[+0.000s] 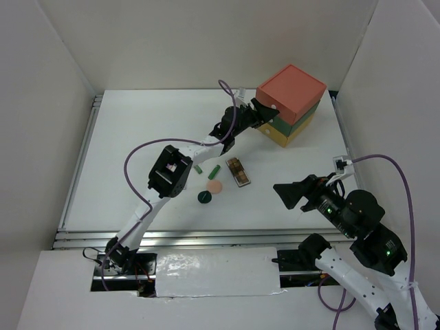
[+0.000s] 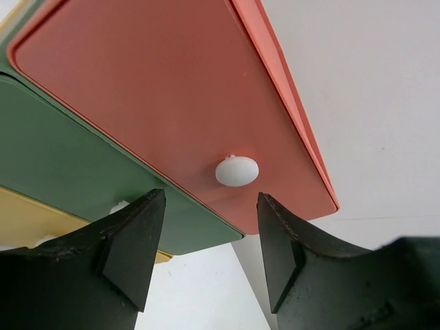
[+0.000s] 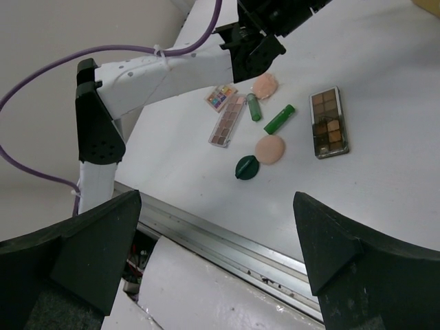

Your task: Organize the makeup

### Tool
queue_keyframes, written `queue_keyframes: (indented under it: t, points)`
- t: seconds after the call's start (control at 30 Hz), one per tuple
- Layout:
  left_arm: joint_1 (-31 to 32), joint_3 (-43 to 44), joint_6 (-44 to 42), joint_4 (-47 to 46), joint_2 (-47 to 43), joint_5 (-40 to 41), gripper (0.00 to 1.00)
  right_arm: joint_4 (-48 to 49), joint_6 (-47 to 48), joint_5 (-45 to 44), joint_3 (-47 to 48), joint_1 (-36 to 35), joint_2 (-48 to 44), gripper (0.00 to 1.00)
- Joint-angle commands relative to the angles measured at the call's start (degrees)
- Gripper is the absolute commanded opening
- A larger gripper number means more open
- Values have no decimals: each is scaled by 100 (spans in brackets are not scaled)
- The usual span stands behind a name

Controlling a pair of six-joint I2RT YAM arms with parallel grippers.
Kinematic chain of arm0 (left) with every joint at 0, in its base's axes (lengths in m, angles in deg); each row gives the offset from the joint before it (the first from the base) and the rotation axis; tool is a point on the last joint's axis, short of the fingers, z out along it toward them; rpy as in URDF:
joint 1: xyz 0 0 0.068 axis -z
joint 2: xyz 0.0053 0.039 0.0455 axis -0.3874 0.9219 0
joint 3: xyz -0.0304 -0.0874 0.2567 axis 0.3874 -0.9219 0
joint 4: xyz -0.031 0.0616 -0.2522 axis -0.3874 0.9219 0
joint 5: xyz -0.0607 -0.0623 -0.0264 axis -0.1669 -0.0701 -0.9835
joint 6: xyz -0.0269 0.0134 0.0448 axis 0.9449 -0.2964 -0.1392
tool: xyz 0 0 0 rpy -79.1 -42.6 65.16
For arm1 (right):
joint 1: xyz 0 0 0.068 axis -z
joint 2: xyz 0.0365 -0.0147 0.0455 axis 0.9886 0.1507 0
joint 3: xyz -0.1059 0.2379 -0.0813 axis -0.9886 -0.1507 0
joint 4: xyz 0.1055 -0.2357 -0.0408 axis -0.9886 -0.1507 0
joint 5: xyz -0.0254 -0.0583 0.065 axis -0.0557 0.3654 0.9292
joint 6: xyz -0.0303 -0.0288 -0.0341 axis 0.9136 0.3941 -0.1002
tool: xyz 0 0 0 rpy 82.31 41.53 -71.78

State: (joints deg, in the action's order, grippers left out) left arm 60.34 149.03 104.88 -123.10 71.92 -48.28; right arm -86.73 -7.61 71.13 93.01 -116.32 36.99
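The makeup lies loose mid-table. In the right wrist view I see a brown palette (image 3: pixel 328 122), a second long palette (image 3: pixel 227 119), a small multicolour palette (image 3: pixel 220 97), two peach compacts (image 3: pixel 269 148) (image 3: pixel 265 86), two green tubes (image 3: pixel 279 119) (image 3: pixel 254 106) and a dark green disc (image 3: pixel 246 167). From above, the palette (image 1: pixel 238 171), one compact (image 1: pixel 214 185) and the disc (image 1: pixel 204 197) show; the left arm hides some others. My left gripper (image 2: pixel 210 247) is open, just short of the orange drawer's white knob (image 2: pixel 236 171). My right gripper (image 1: pixel 289 192) is open and empty, above the table right of the makeup.
The drawer box (image 1: pixel 290 103) stands at the back right, with orange, green and yellow drawers stacked and all shut (image 2: pixel 82 158). The left arm (image 1: pixel 172 172) stretches over the table beside the makeup. A metal rail (image 3: pixel 227 240) runs along the near table edge.
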Motion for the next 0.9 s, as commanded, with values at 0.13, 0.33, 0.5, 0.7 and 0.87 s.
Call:
queue_keyframes:
  t: [0.13, 0.33, 0.5, 0.7, 0.87]
  points:
    - [-36, 188, -81, -344, -159, 168, 68, 233, 7, 270, -50, 27, 11, 100]
    - [-36, 21, -107, -432, -362, 221, 69, 251, -2, 270, -86, 27, 11, 100]
    - [-54, 91, -116, -414, -397, 212, 70, 234, 7, 261, -15, 27, 11, 100]
    - [-115, 118, -11, -511, -371, 212, 70, 207, 16, 278, 2, 27, 38, 100]
    - [-124, 389, 59, -468, -266, 168, 70, 216, 16, 270, -15, 27, 11, 100]
